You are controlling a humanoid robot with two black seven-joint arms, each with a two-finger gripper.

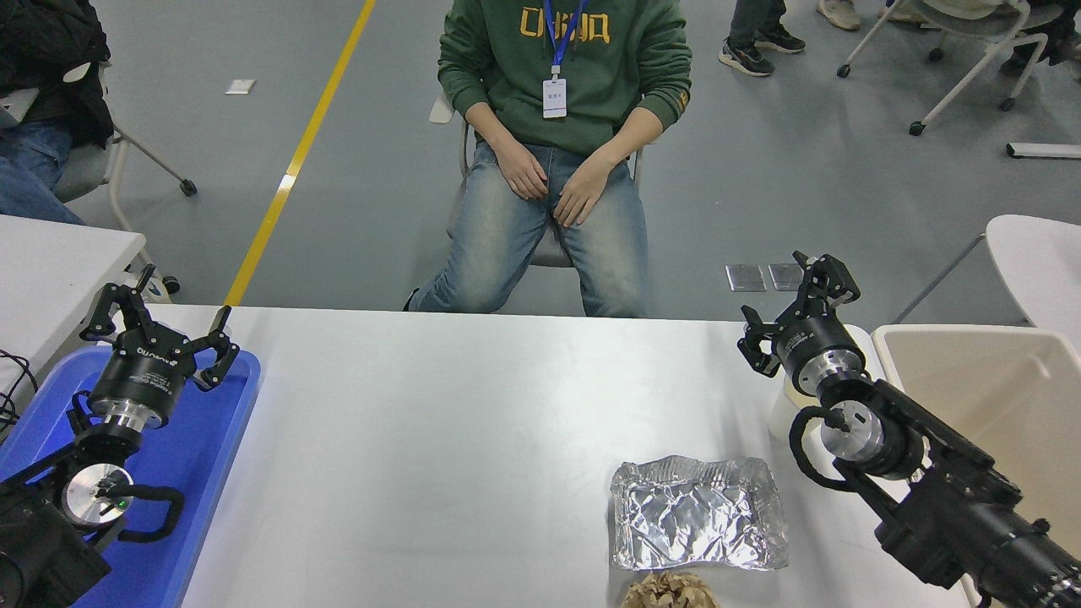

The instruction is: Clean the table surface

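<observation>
Crumpled foil (698, 525) on white table (473, 422), lower right; right gripper (798, 316) spread wide, empty; left gripper (159, 328) likewise, lower left.

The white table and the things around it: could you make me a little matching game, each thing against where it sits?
Things:
1. crumpled silver foil sheet
2. blue rectangular plastic tray
3. beige rectangular plastic bin
4. crumpled brown paper ball

Places:
A. beside the white tabletop's right end
B. near edge, partly cut off
C. under the left gripper
D. on the table, right of centre

Pairs: 1-D, 2-C, 3-A, 4-B
</observation>
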